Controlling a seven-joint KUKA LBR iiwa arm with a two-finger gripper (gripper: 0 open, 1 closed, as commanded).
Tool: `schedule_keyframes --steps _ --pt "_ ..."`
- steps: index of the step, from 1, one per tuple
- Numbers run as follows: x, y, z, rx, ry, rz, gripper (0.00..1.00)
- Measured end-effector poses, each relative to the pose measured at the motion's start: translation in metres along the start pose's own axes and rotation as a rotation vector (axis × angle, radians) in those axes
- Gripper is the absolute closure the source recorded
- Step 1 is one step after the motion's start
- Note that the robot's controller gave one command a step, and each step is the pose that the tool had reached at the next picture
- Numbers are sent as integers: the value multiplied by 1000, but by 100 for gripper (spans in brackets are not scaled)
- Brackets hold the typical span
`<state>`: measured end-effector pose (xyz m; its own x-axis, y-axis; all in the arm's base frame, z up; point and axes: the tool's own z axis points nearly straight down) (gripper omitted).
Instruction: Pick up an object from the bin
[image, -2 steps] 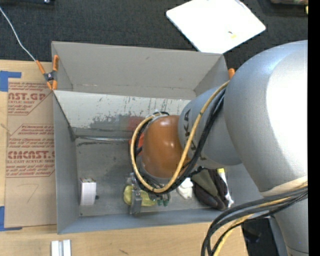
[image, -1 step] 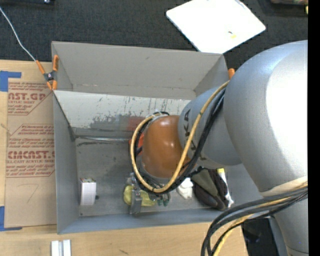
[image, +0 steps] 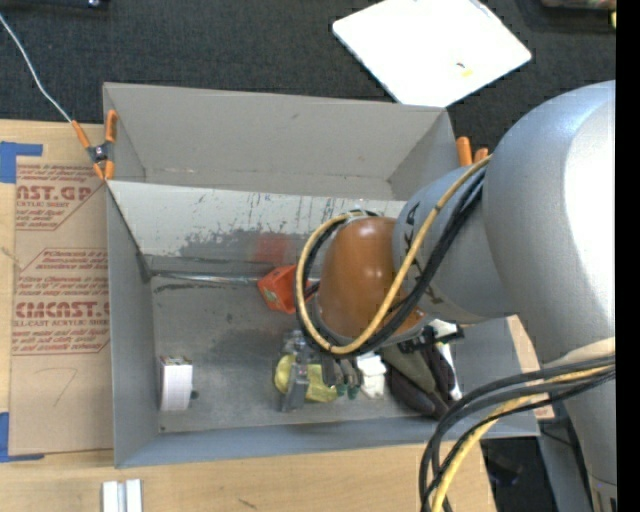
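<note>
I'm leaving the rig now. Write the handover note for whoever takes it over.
Gripper: low in the bin, front middle, at a small yellow thing; no grasp can be confirmed.
Other things: white roll front left; orange-red thing near the back wall; white piece and black thing to the gripper's right.
Done: arm is down in the bin.
Left: secure one thing and lift it out.
</note>
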<state>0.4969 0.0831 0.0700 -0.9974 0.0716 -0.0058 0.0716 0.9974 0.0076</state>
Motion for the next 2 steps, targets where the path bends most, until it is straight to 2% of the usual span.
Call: schedule_keyframes --steps 1,2 --pt "12 -13 0 3 1 -165 100" --pt "12 -13 0 2 1 -165 100"
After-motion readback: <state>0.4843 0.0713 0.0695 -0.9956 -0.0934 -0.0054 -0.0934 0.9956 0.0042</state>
